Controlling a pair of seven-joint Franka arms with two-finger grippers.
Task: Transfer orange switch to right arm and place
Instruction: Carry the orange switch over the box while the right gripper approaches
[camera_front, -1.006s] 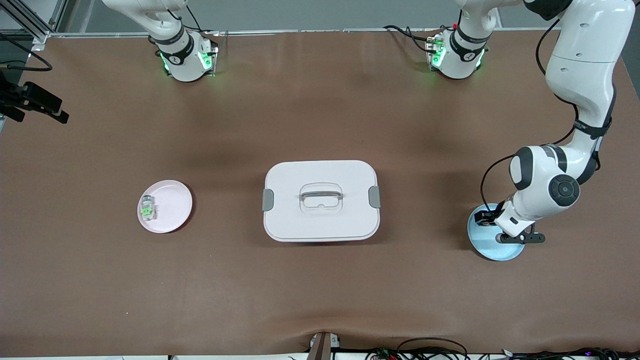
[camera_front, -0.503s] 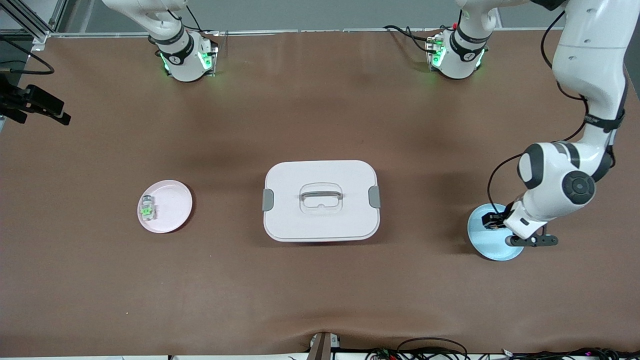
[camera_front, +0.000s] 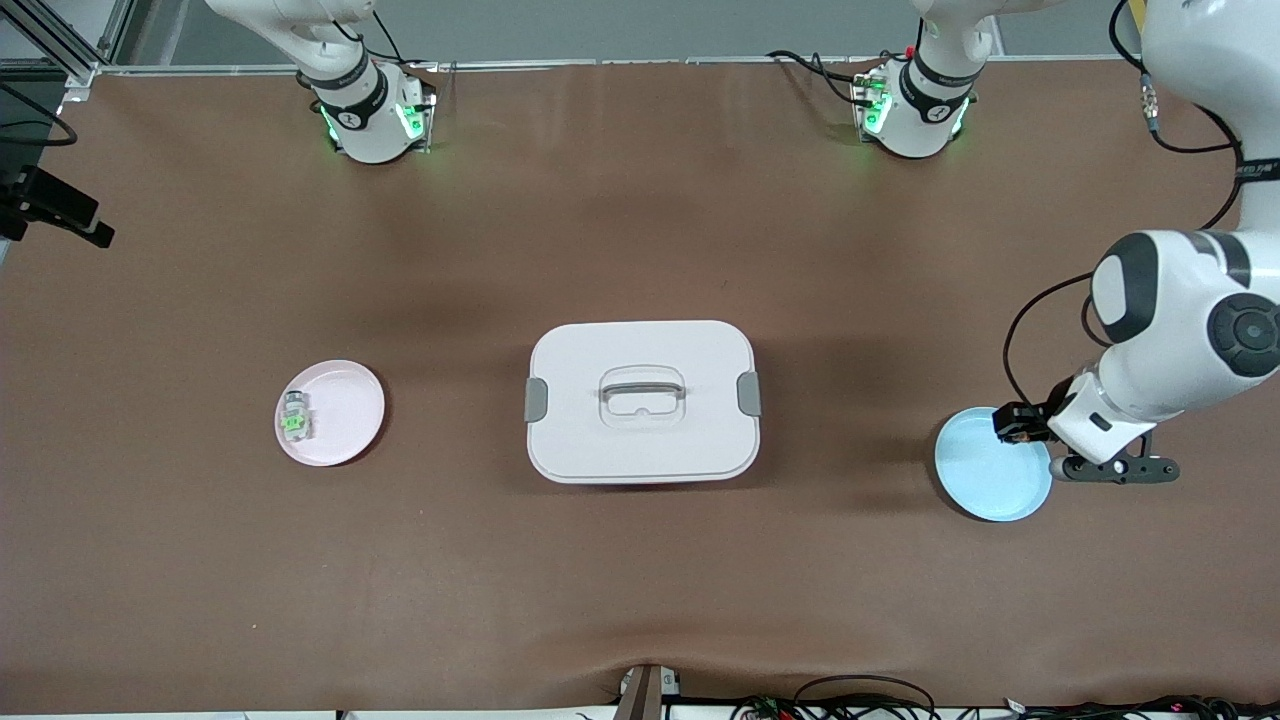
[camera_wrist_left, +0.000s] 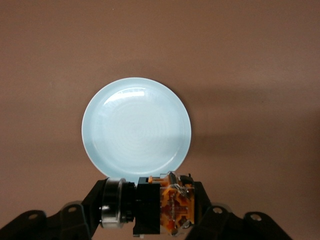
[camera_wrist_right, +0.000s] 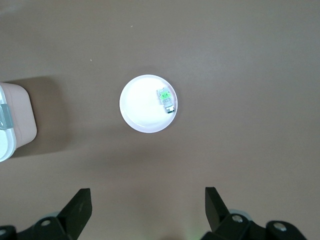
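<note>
Over the pale blue plate (camera_front: 990, 480) near the surface's left-arm end, the left hand (camera_front: 1022, 424) is clamped on one orange switch (camera_wrist_left: 161, 210): a small black block, orange-faced, with a metal collar. Right hand (camera_wrist_right: 147, 207) hangs with fingers apart above one glossy pink plate (camera_wrist_right: 140, 107) bearing one green-lit switch (camera_wrist_right: 165, 99). One rounded white lidded box (camera_front: 640, 400) sits mid-surface.

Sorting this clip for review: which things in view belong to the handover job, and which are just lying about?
Job: orange switch, held in the shut left gripper over the blue plate; open right gripper, high over the table.
Lying about: pink plate, green-lit switch, white lidded box.
</note>
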